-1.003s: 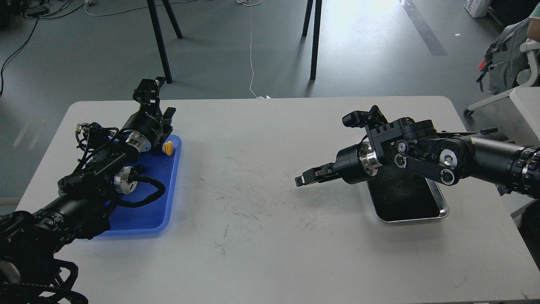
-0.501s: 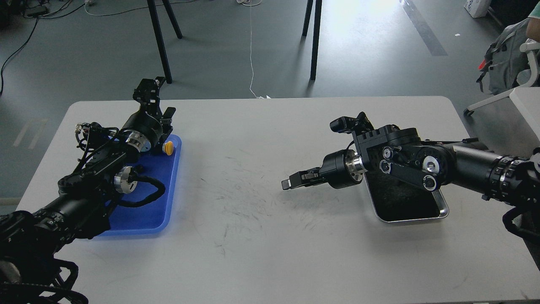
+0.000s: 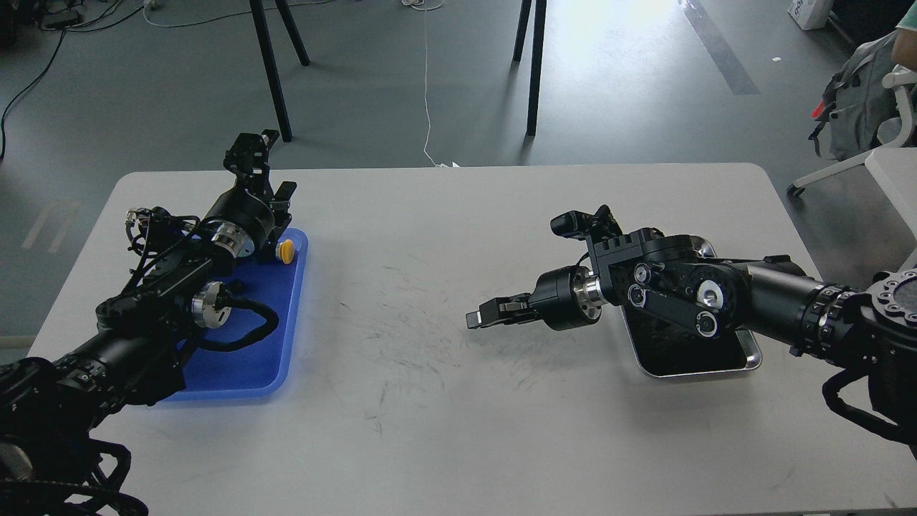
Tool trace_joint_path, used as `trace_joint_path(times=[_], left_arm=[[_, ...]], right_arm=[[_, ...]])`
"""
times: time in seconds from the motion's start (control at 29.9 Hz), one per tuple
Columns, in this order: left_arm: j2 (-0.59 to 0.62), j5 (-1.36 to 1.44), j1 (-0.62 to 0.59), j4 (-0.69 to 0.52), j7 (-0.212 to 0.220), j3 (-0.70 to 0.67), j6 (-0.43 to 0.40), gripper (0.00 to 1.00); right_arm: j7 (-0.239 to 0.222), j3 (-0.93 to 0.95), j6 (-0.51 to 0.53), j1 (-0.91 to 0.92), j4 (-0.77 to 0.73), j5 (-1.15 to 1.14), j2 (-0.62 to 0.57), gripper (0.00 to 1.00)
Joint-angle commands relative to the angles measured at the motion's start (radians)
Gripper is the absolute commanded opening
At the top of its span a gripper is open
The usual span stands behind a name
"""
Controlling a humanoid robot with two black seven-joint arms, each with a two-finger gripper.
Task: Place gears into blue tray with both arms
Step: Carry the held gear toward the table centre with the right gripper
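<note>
Since a second ago, only the right arm has moved, its right gripper [image 3: 474, 317] sliding leftward off the steel tray [image 3: 749, 356] toward mid-table. At far left, the left gripper [image 3: 247, 147] hangs past the blue tray's [image 3: 243, 358] far end (too dark to tell its spread). A yellow button [image 3: 286, 249] sits in that tray. The right gripper's fingers look pressed together; whether they hold a gear is unclear.
</note>
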Motion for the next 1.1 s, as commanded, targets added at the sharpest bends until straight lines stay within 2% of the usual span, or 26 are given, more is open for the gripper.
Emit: trace_joint_path(times=[0.0, 1.07], left_arm=[[0.005, 0.0, 0.0, 0.0, 0.0, 0.0, 0.0, 0.98], [0.001, 0.0, 0.003, 0.0, 0.0, 0.0, 0.0, 0.98]], right_arm=[[0.0, 0.014, 0.0, -0.011, -0.023, 0.006, 0.016, 0.23], [0.0, 0.085, 0.0, -0.078, -0.12, 0.041, 0.132, 0.24]])
